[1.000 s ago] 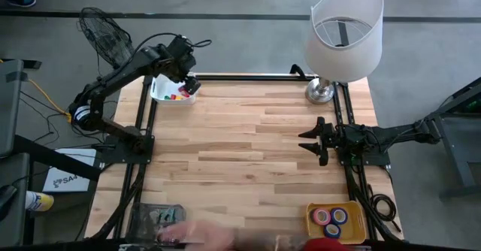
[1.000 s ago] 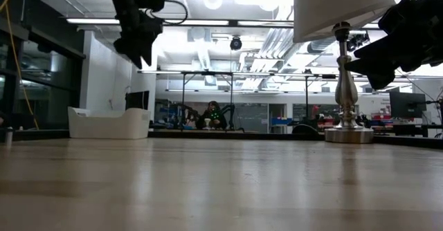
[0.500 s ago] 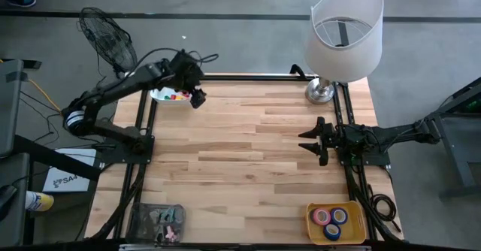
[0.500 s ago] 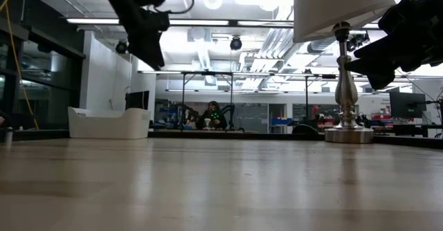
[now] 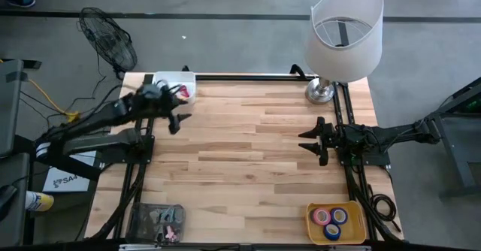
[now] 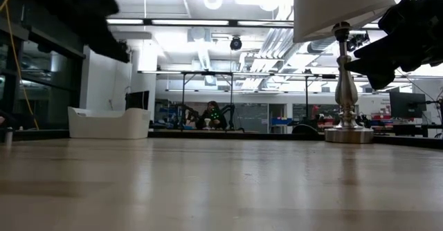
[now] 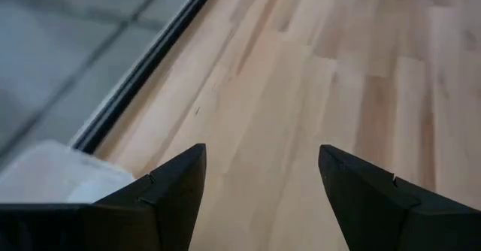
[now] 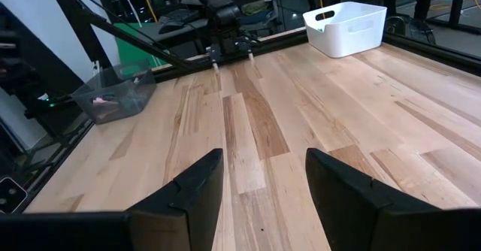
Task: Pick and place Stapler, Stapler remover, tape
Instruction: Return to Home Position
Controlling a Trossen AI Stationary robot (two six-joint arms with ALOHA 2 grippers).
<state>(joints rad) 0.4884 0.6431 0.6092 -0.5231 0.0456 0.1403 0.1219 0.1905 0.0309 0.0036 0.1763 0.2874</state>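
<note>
Three tape rolls (image 5: 331, 218) lie in a yellow tray (image 5: 353, 228) at the table's near right corner. A white bin (image 5: 171, 80) at the far left holds small coloured things (image 5: 180, 92); I cannot make out a stapler or a stapler remover. My left gripper (image 5: 179, 122) (image 7: 261, 157) hangs open above bare wood just near of the bin, with nothing between its fingers. At the right edge my right gripper (image 5: 310, 140) (image 8: 263, 157) waits, open and with nothing in it, pointing across the table.
A lamp with a white shade (image 5: 346, 25) stands on a metal base (image 5: 319, 92) at the far right corner. A clear container (image 5: 156, 221) of small items sits at the near left corner. Bare wood (image 5: 248, 161) fills the middle of the table.
My left gripper has swung from above the white bin toward the table's near side. It has tipped from pointing steeply down to slanting forward, its fingers still open. A blurred hand at the near edge beside the clear container has gone.
</note>
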